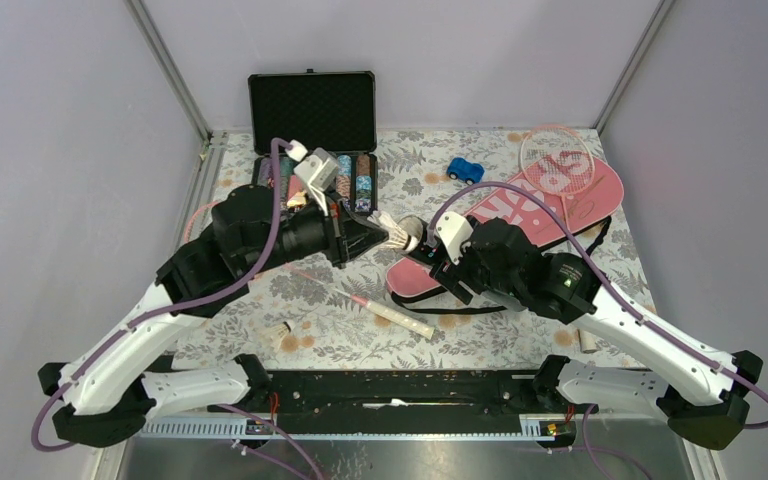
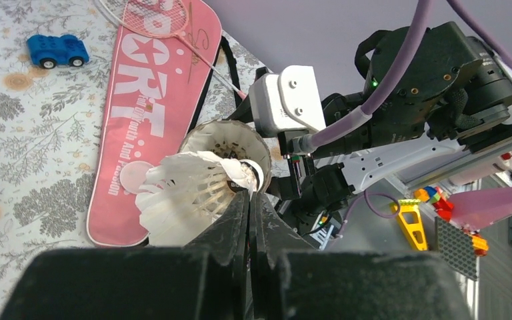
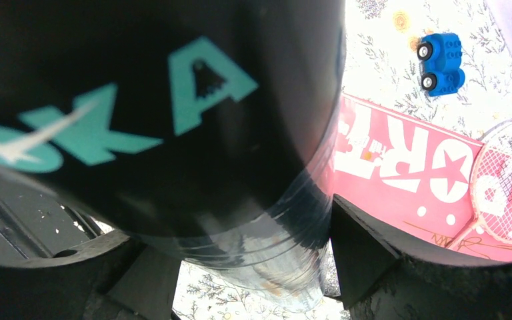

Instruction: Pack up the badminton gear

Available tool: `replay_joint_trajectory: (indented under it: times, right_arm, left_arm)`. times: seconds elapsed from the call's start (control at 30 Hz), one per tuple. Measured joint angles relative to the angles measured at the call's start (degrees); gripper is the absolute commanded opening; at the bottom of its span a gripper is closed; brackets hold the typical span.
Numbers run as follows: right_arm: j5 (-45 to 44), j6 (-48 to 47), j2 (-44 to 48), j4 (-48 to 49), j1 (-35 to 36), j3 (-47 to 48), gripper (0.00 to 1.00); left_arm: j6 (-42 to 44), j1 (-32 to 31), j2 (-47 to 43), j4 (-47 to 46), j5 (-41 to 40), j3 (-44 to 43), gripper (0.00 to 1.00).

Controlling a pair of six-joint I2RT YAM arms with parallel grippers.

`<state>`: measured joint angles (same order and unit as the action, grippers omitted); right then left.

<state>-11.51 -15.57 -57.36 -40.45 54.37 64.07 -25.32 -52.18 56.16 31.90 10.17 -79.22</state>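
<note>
Loading the tube is the step in hand. Above the worktop's middle, the left jaws pinch a shuttlecock [image 2: 187, 193] at the open mouth of the black tube [image 2: 227, 141], which the right jaws clamp. Next it likely needs lining up with the bore, then pushing in.

place: robot lab cell | cues: grey panel walls [image 1: 50, 150], aluminium frame posts [image 1: 167, 65], floral-cloth table [image 1: 500, 340]
</note>
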Motion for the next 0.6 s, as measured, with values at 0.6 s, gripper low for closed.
replay_joint_trajectory:
  times: [0.6]
  right_arm:
    - [2.8, 0.3, 5.7, 1.7, 0.1, -1.0, 0.53]
  left_arm:
    - [7.5, -6.5, 5.3, -7.6, -4.8, 2.6, 0.00]
